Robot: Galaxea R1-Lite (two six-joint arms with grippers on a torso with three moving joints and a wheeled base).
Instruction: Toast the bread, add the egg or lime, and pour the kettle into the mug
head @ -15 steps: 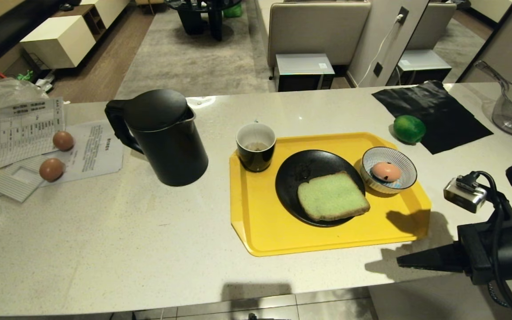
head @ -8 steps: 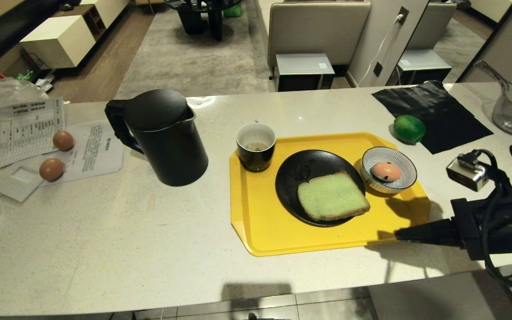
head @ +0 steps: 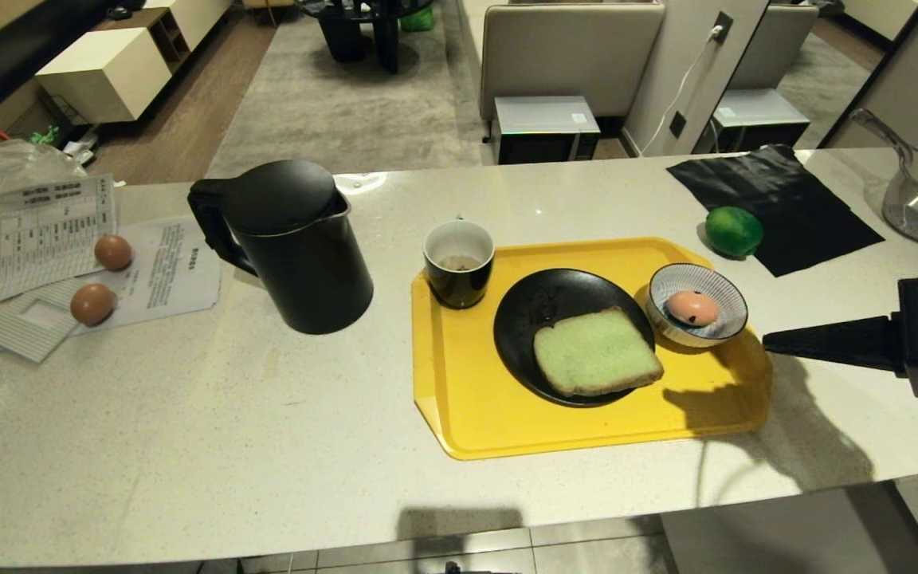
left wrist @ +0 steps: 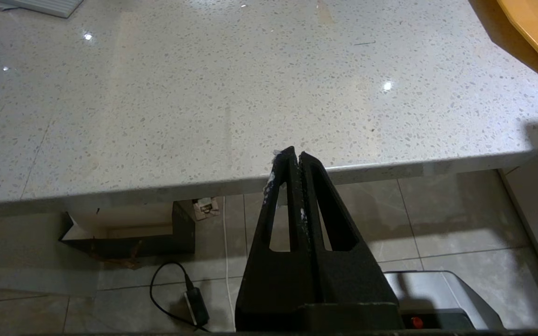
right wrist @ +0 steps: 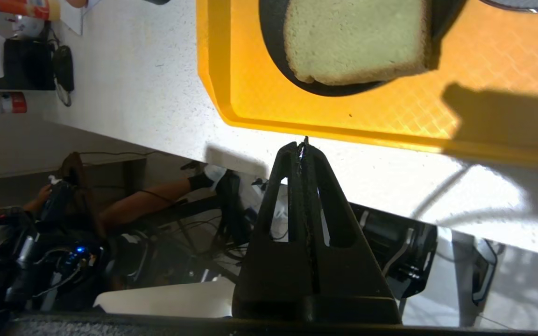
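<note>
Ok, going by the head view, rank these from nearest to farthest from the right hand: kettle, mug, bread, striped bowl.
From the right hand, at the tray's right edge:
1. Striped bowl, on the tray's right side, holding an egg.
2. Bread, on the black plate, mid-tray.
3. Mug, at the tray's far left corner.
4. Kettle, off the tray, further left.

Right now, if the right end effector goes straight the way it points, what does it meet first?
Probably the striped bowl holding an egg: the shut right end effector points toward it across the tray edge. Its height is unclear.

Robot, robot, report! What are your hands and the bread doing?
Right gripper shut, empty, beside the yellow tray. Left gripper shut at counter edge. Bread on black plate. Nothing in the way.
</note>
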